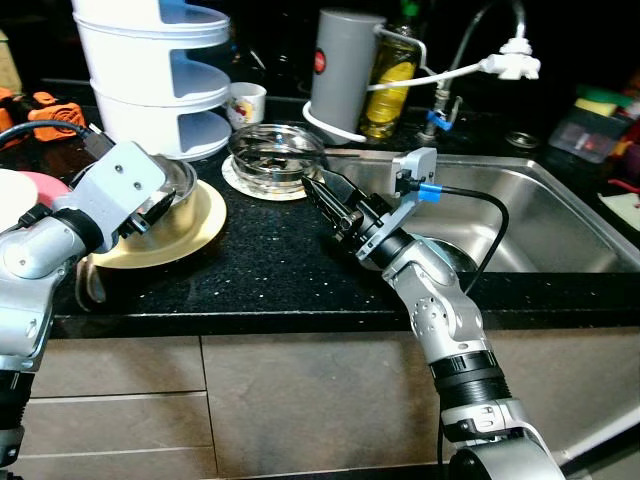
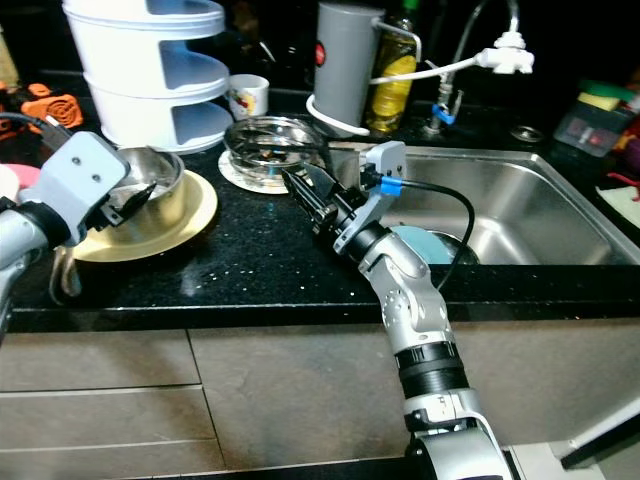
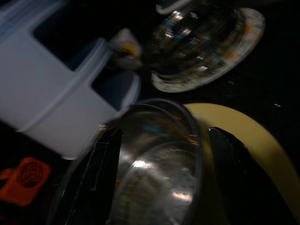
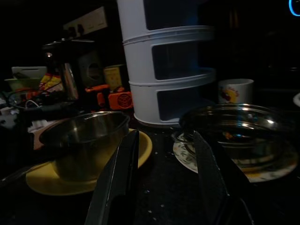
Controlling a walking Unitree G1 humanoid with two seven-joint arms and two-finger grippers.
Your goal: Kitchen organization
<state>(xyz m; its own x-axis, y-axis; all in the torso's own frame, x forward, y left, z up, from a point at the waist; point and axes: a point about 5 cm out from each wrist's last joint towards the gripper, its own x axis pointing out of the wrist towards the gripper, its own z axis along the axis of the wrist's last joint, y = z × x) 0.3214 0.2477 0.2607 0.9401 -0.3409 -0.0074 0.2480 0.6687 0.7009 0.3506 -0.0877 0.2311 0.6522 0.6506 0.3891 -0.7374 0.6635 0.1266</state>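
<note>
Left gripper (image 3: 161, 173): fingers spread, straddling the steel bowl (image 2: 150, 190) rim. Right gripper (image 4: 164, 178): fingers apart, empty. Head views add the sink (image 1: 560, 215).

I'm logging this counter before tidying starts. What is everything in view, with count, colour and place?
Steel bowl: one, silver, on the yellow plate.
Yellow plate: one, counter left.
Steel pan: one, silver, on a patterned saucer.
Tiered rack: one, white, back left.
Mug: one, white, beside the rack.
Jug: one, grey, behind the steel pan.
Oil bottle: one, yellow, beside the jug.
Sink: one, steel, right.
Tap: one, behind the sink.
Left gripper: open, fingers straddling the steel bowl's rim.
Right gripper: open, over the counter near the steel pan.
</note>
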